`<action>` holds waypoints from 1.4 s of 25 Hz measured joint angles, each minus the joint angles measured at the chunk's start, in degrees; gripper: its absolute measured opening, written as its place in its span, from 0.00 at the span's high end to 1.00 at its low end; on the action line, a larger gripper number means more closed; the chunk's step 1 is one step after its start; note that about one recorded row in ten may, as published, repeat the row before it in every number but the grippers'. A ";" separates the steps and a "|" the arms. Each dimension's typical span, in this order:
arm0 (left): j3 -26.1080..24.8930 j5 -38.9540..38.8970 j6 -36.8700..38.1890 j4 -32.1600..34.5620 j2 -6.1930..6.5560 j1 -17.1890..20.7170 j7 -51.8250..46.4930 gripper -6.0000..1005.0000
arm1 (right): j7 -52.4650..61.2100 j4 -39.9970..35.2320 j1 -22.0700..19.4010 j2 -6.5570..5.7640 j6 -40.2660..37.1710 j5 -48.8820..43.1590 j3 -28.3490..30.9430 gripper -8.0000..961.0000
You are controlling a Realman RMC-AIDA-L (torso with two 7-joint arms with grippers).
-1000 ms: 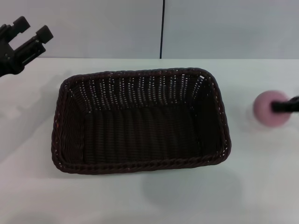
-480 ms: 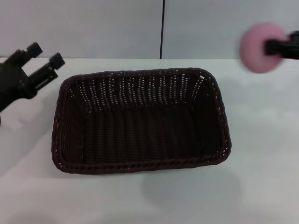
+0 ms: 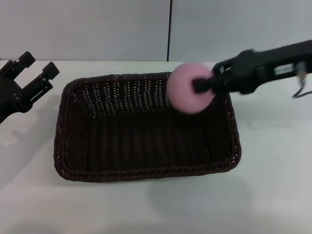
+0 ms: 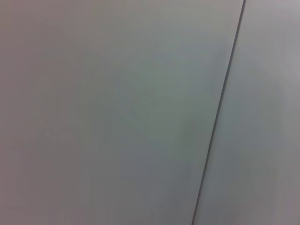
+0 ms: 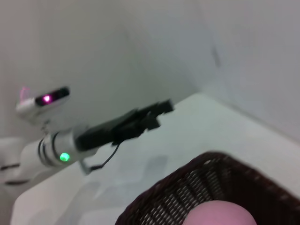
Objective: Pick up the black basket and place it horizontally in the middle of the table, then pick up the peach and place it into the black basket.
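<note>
The black basket (image 3: 146,129) lies lengthwise across the middle of the white table (image 3: 273,165), and nothing shows inside it. My right gripper (image 3: 198,86) reaches in from the right and is shut on the pink peach (image 3: 183,90), holding it in the air over the basket's far right part. In the right wrist view the peach (image 5: 220,214) shows partly, cut off at the bottom edge. My left gripper (image 3: 35,66) is open and empty, off the basket's far left corner.
A grey wall with a dark vertical seam (image 3: 169,29) stands behind the table. The left wrist view shows only that wall (image 4: 117,112). The left arm (image 5: 117,127) shows far off in the right wrist view.
My right gripper lifted the peach from the table at the right and carried it left over the basket. The left gripper shifted a little at the far left.
</note>
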 joint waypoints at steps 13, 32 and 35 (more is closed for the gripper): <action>-0.21 0.00 0.27 -1.38 0.08 -0.08 2.26 0.22 | -6.36 5.35 -0.53 0.40 2.36 1.22 0.69 0.43; -26.38 -0.15 14.77 -25.98 -0.01 -2.11 31.54 0.22 | -69.21 45.46 -21.21 0.78 3.00 52.95 23.71 0.30; -30.55 -0.15 15.92 -28.77 -0.05 -2.19 35.38 0.22 | -83.48 56.51 -21.08 0.93 2.07 59.00 23.76 0.30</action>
